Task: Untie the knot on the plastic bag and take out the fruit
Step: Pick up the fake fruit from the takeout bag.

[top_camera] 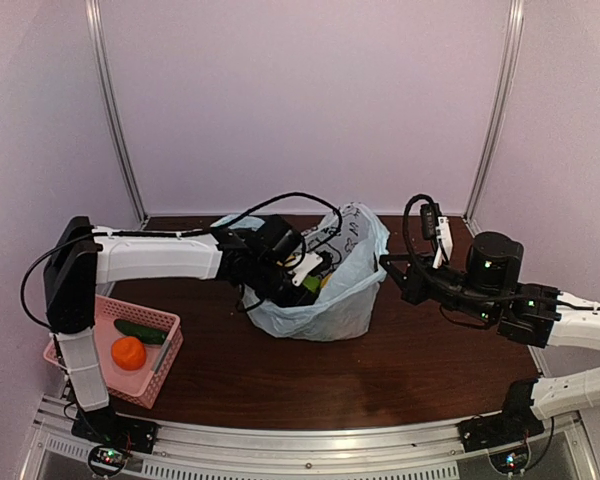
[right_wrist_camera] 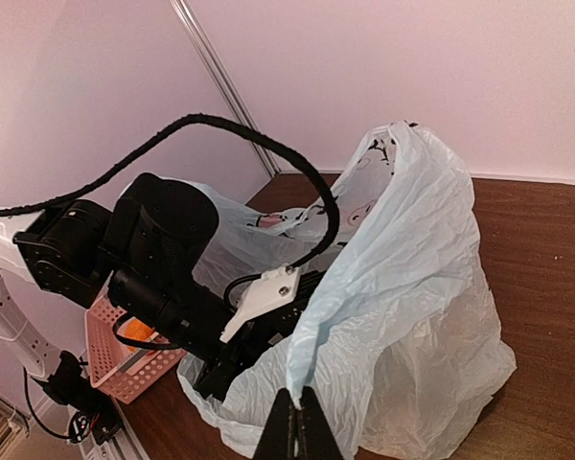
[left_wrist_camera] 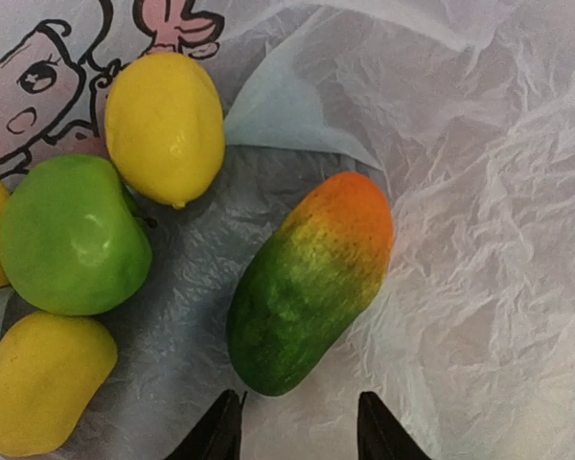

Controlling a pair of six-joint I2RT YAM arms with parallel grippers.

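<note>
Bag (left_wrist_camera: 498, 240): thin, crinkled, translucent plastic. Lemon (left_wrist_camera: 163, 125) glossy and faintly dimpled, apple (left_wrist_camera: 72, 235) smooth and shiny. Surface (top_camera: 380, 370) is dark wood, low sheen; basket (top_camera: 145, 310) pink perforated plastic.

The left arm (top_camera: 160, 255) and right arm (top_camera: 590, 328) have white shells and black joint housings. A braided black cable (right_wrist_camera: 220, 123) loops over the left one, with a two-screw white bracket (right_wrist_camera: 268, 292) near its black-fingered hand (left_wrist_camera: 297, 431); green lights (top_camera: 490, 266) dot the right
</note>
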